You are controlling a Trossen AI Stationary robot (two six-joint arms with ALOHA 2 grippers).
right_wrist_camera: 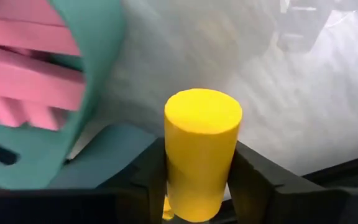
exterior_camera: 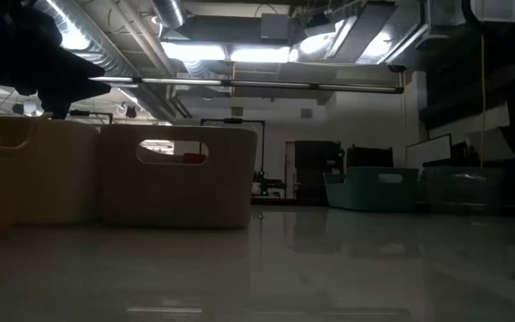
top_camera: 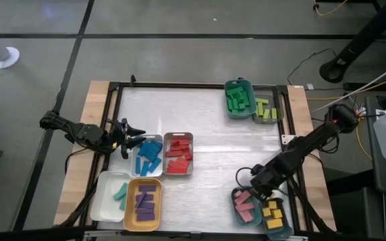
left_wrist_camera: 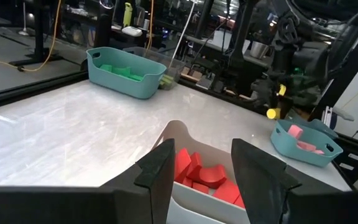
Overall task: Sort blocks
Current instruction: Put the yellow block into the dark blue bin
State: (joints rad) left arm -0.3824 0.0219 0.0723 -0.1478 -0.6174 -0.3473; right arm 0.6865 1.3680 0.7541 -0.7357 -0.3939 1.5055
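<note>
**Right gripper holds a yellow cylinder block over the near-right trays**

From my seat, the right gripper (top_camera: 265,190) sits low at the near right of the table (top_camera: 213,120), just above the two trays there. Its wrist view shows both fingers clamped on a yellow cylinder block (right_wrist_camera: 201,149), which stands upright between them with its round end facing the camera. Just beside it I see the teal tray of pink blocks (top_camera: 245,206), and next to that the tray of yellow blocks (top_camera: 273,214). In the left wrist view the same yellow piece (left_wrist_camera: 271,113) shows far off, hanging near the teal tray with the pink blocks (left_wrist_camera: 304,140).

The left gripper (top_camera: 134,137) hangs at the left side, over the edge of the tray of blue blocks (top_camera: 149,156). Its fingers (left_wrist_camera: 156,169) stand apart with nothing between them, and past them I look down on the red blocks (left_wrist_camera: 199,177) in their white tray (top_camera: 178,154).

The rest of the blocks already lie sorted: purple blocks (top_camera: 145,202) in the orange tray, a couple of teal blocks (top_camera: 120,194) in the white tray at the near left, green blocks (top_camera: 237,100) in the far teal tray, and lime blocks (top_camera: 267,110) in the grey tray beside it.

The low view shows only pale tray walls (exterior_camera: 177,174) close up on the left and a teal tray (exterior_camera: 369,190) farther off; I cannot make out either gripper clearly there.
</note>
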